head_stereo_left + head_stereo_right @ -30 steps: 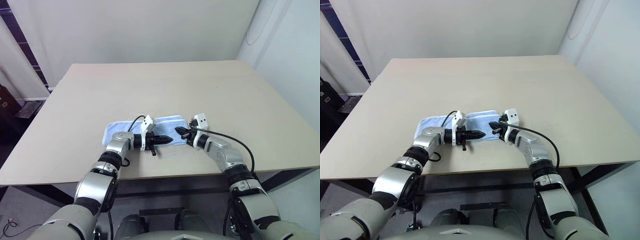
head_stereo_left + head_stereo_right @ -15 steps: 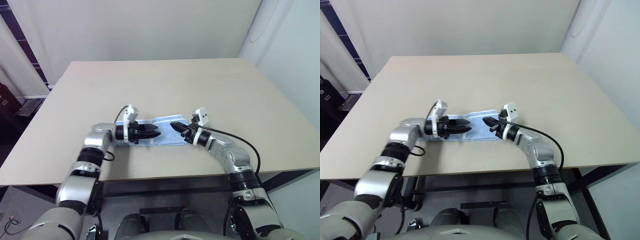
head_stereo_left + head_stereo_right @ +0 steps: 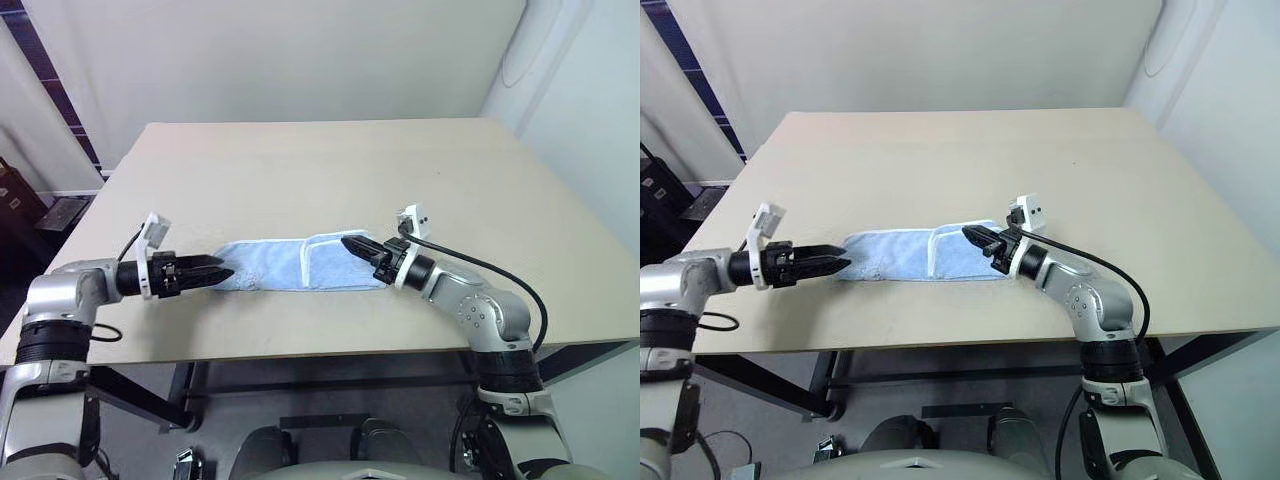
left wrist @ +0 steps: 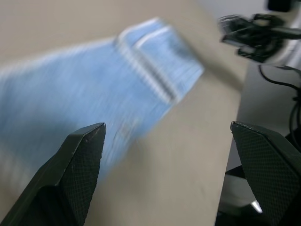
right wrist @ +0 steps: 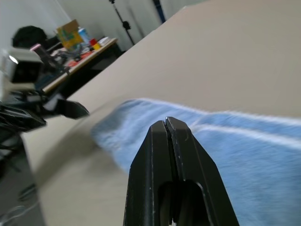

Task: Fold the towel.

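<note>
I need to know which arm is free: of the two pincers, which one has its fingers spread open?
The left pincer, off the towel's left end: its fingers stand wide apart. The right pincer has its fingers pressed together.

Both head views looked forward and down from above the near edge of the tabletop (image 3: 320, 160), sharing nearly the same scene. The left wrist camera sat low and close, facing right along the towel (image 4: 84, 94) toward the right gripper (image 4: 244, 33). The right wrist camera faced left across the same towel toward the left gripper (image 5: 70, 108).
</note>
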`<action>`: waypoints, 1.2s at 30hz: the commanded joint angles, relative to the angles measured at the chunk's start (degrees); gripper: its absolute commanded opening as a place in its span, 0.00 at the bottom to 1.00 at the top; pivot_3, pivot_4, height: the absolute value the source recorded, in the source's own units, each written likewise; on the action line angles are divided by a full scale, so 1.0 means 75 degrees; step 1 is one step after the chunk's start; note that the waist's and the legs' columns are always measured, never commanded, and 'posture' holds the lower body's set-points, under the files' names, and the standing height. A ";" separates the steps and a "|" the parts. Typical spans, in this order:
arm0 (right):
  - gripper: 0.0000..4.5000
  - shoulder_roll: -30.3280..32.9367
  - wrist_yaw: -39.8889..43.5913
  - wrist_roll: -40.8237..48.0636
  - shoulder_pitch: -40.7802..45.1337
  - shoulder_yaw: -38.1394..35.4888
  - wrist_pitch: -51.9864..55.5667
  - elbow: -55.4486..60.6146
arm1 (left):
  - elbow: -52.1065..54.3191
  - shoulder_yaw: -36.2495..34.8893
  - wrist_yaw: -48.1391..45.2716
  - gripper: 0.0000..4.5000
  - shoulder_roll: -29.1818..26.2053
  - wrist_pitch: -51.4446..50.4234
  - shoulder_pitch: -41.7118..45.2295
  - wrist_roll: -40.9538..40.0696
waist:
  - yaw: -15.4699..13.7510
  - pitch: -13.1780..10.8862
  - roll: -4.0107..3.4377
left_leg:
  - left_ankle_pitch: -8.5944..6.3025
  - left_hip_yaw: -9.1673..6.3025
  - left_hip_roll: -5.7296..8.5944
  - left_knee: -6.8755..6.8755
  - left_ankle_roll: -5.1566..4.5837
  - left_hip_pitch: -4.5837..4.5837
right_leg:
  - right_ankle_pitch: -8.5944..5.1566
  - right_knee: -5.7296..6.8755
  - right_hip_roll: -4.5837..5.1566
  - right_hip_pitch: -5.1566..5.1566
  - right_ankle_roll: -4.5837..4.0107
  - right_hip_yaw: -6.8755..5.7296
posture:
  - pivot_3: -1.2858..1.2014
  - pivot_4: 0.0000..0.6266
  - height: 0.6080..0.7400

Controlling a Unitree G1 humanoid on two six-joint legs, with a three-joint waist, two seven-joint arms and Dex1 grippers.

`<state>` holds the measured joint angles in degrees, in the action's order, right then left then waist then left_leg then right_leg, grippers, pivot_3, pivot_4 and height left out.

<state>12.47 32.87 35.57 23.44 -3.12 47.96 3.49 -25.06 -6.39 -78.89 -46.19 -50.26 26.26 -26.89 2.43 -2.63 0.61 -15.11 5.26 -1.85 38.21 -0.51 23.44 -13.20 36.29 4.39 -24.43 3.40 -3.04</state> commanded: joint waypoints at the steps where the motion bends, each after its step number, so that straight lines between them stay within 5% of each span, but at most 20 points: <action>1: 0.00 -0.0209 -0.0321 0.0306 0.0340 -0.0215 0.0249 0.0099 | 0.0364 -0.0062 0.0217 1.00 -0.0559 -0.1085 -0.0060 -0.0218 | 0.0015 0.0000 -0.0001 | 0.0000 0.0001 0.0002 0.0000 0.0000 0.0000 | 0.0000 -0.0001 0.0004 0.0001 -0.0001 0.0000 | 0.52 0.00 1.00; 13: 0.00 -0.0585 -0.0924 0.0424 0.0573 -0.0533 0.0503 -0.0395 | -0.1861 -0.0787 0.1490 1.00 -0.0122 -0.3091 0.0707 -0.0750 | 0.0004 0.0000 0.0001 | -0.0001 0.0005 0.0005 -0.0001 0.0002 0.0000 | 0.0003 -0.0003 0.0009 0.0001 0.0004 -0.0002 | 0.52 0.00 1.00; 21: 0.00 -0.0564 -0.1269 0.0374 0.0513 -0.0814 0.0431 -0.0360 | -0.3175 -0.1393 0.2766 1.00 0.1062 -0.2871 0.1546 -0.0714 | -0.0049 0.0003 0.0003 | 0.0000 0.0004 0.0011 0.0000 0.0003 0.0001 | 0.0011 -0.0002 0.0015 0.0005 0.0019 -0.0003 | 0.52 0.00 1.00; 36: 0.00 -0.0681 -0.1933 0.0325 0.0435 -0.1198 0.0396 -0.0425 | -0.3658 -0.1956 0.3553 1.00 0.1703 -0.2546 0.2043 -0.0742 | -0.0226 0.0006 -0.0002 | 0.0001 0.0001 0.0015 0.0000 0.0009 -0.0006 | 0.0005 0.0001 0.0042 0.0011 -0.0005 -0.0007 | 0.52 0.00 1.00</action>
<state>7.76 18.76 37.31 25.99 -11.16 51.91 -0.48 -52.75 -21.03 -52.95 -34.35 -70.31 40.60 -32.07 0.73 -2.59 0.59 -15.10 5.27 -1.73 38.21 -0.44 23.40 -13.16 36.30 4.71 -24.34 3.35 -3.09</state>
